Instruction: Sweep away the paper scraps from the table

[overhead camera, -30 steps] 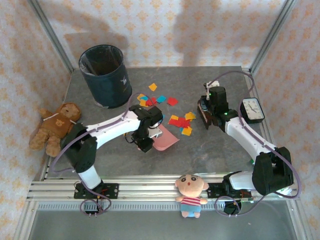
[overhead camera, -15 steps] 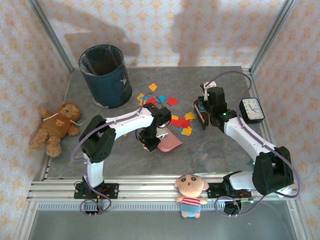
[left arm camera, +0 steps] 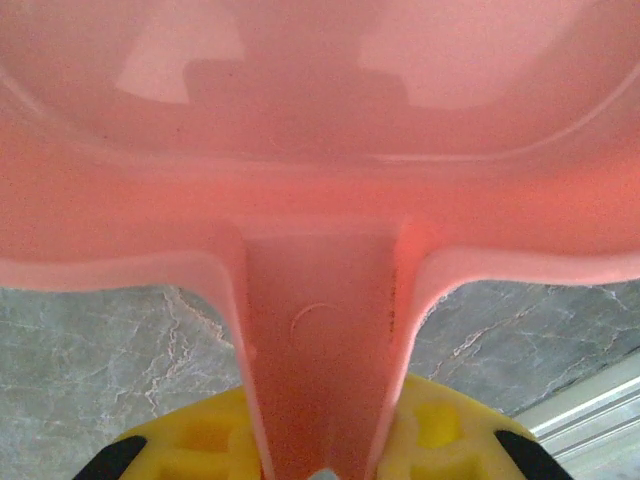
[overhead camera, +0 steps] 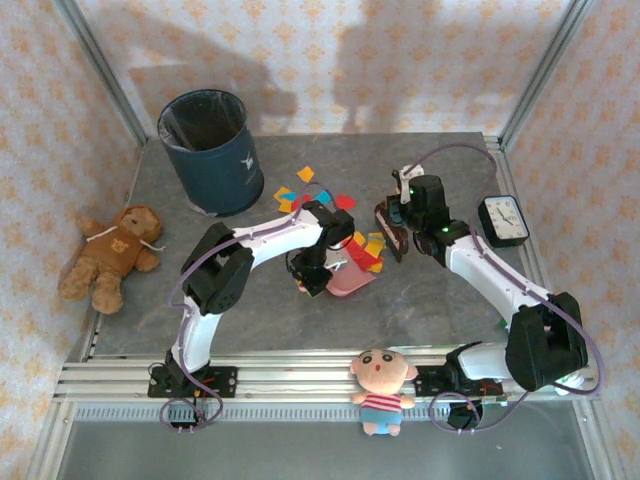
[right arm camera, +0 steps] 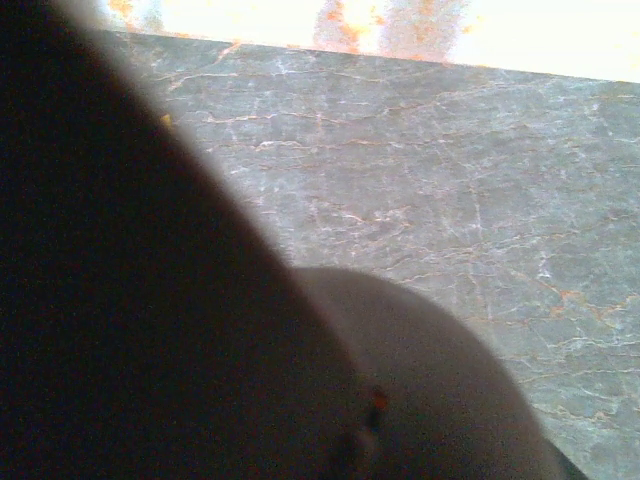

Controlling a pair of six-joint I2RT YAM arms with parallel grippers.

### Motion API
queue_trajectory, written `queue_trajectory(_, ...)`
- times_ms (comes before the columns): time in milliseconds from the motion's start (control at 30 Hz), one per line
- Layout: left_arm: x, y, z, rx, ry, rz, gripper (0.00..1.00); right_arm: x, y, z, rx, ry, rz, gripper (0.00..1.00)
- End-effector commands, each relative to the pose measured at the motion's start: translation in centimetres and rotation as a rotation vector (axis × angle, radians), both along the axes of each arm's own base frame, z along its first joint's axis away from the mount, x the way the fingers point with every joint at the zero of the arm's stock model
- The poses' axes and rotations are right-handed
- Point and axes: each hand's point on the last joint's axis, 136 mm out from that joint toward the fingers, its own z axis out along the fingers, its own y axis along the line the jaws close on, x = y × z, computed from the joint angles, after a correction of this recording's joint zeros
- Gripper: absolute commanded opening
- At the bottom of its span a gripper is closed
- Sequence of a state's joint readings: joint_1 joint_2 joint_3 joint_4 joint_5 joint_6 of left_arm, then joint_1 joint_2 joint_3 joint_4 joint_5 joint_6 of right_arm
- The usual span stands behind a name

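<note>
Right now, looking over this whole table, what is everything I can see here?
table: one, dark grey, stone-patterned
bin: one, dark blue, back left
teddy bear: one, brown, left edge
doll: one, striped shirt, near rail
clock: one, white face, right edge
paper scraps: many, red, orange, yellow, blue, centre
dustpan: one, pink, beside scraps
dark tool: one, brownish, likely a brush
left pincer: shut on dustpan handle
right pincer: shut on dark tool

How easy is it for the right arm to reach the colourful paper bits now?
Probably yes. The right hand, shut on a dark brush-like tool, sits right beside the nearest paper scraps, and nothing stands between them. The pink dustpan lies on their other side.
</note>
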State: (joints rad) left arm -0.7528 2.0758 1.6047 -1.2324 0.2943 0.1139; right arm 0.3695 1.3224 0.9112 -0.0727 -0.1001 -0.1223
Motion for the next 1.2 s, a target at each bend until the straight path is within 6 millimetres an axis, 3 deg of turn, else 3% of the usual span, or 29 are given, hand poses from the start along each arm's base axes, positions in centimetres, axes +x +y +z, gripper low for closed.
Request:
queue_trajectory(0, 0.2, 0.5, -0.4, 0.052, 0.009, -0.003, 0.00, -2.8, 0.9, -3.4, 0.013, 0.146, 0.046, 0.00)
queue_trajectory(633, 1.9, -0.8, -0.6, 0.021, -0.036, 0.014, 0.00, -4.1, 3.3, -2.3, 0.106, 0.172, 0.122, 0.00)
queue_trajectory(867, 2.2, -0.1, -0.3, 0.025, -0.062, 0.038, 0.00, -4.4, 3.1, -0.3, 0.125, 0.126, 0.114, 0.00)
queue_trajectory(1167, 1.2, 1.5, 0.0, 0.055, -0.062, 0.028, 0.00, -3.9, 1.0, 1.3, 0.104, 0.056, 0.005, 0.00)
